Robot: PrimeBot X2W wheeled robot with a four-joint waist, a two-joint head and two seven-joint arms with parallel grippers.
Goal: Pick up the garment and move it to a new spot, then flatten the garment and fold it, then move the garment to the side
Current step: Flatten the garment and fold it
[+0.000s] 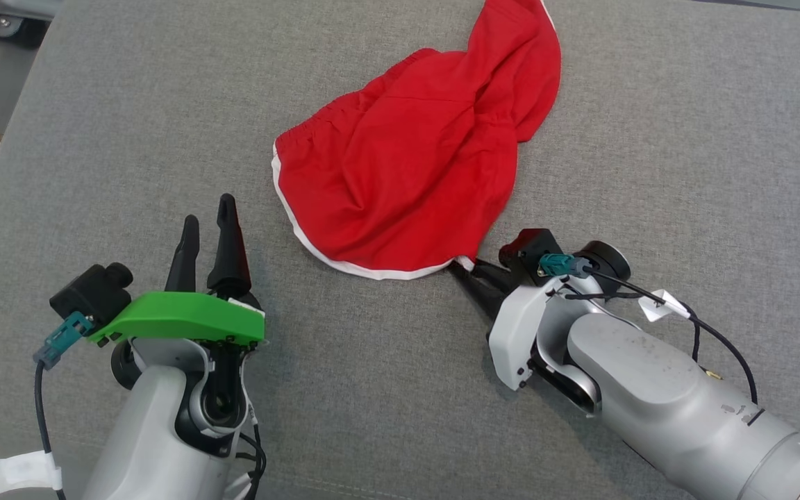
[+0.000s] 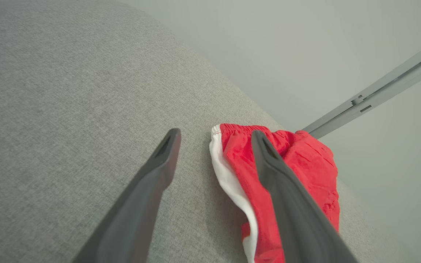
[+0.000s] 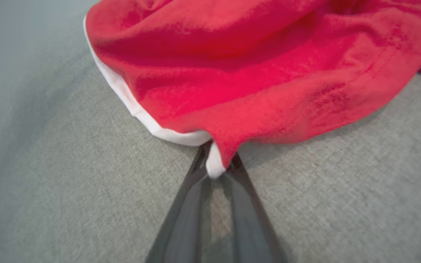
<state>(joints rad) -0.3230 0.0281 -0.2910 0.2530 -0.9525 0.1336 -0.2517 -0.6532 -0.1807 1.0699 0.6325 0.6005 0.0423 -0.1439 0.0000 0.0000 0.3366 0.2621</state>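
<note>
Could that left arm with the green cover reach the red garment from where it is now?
Probably yes. The left claw is open beside the white-trimmed edge of the red garment, with just bare grey padding between them. The right claw pinches the near corner, well away from that side.

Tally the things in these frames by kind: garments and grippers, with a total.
Garments: 1, the red fabric garment with white trim
Grippers: 2, the left gripper open, the right gripper shut on the garment's white hem
Total: 3
</note>
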